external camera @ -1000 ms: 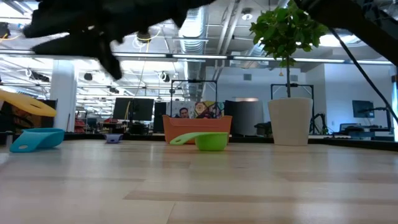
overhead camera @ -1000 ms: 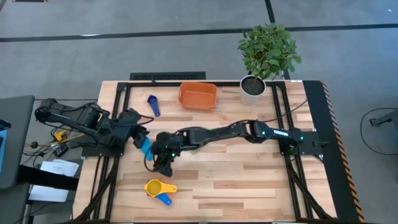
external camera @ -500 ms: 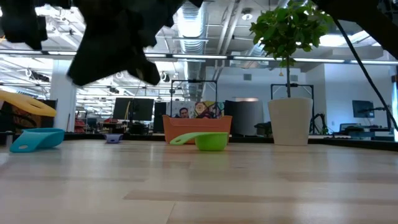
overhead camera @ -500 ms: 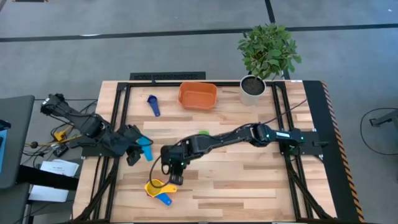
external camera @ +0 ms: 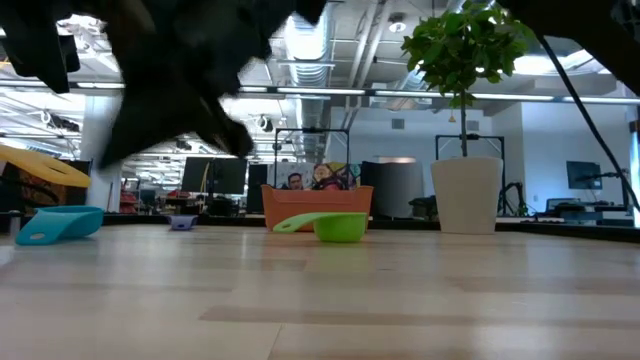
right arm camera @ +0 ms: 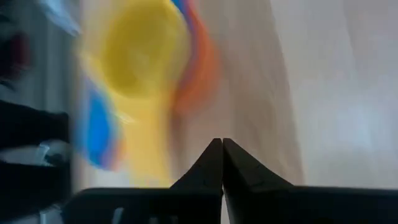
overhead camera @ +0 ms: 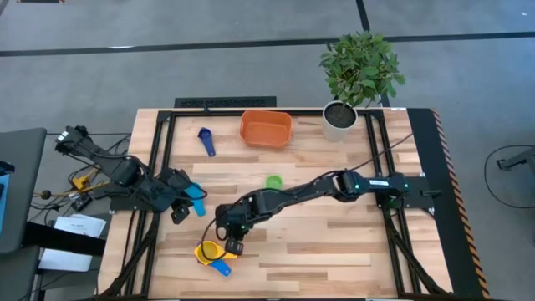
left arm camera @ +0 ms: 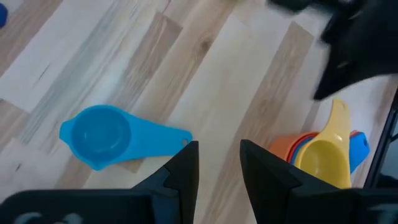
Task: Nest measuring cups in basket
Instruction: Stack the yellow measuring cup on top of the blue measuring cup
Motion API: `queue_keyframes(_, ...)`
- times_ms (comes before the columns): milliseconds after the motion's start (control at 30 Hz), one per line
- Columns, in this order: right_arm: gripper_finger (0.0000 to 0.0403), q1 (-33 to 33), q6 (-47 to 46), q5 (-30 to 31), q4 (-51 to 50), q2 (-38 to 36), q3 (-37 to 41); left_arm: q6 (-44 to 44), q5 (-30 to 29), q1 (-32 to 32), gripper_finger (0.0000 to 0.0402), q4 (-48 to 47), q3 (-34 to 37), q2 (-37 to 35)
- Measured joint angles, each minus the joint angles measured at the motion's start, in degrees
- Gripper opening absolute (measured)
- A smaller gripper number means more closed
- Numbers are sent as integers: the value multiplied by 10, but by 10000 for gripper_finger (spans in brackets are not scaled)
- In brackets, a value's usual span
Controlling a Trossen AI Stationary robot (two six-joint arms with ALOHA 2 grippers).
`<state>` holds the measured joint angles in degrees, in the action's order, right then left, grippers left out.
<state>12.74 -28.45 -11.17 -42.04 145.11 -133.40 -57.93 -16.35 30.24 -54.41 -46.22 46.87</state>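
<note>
Wooden table (overhead camera: 334, 242), right gripper (overhead camera: 231, 247) jaws closed, empty, beside yellow cup (overhead camera: 206, 252)

Right end effector (overhead camera: 231, 247) closed, empty

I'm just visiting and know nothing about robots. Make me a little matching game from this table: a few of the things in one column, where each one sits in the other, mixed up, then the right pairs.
Things
1. green cup
2. light blue cup
3. navy cup
4. basket

Places
A. at the far edge of the table, beside the white plant pot
B. alone near the middle of the table
C. just in front of the left gripper
D. on the table to the left of the basket

Pairs: 1-B, 2-C, 3-D, 4-A
</note>
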Motion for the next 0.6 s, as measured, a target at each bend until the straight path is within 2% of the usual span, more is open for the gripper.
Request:
queue_keyframes(267,19,15,-89,28,56,28,-2,19,10,0,105,-1,0,0)
queue_keyframes(600,11,31,-106,34,46,31,0,33,11,0,105,-2,0,0)
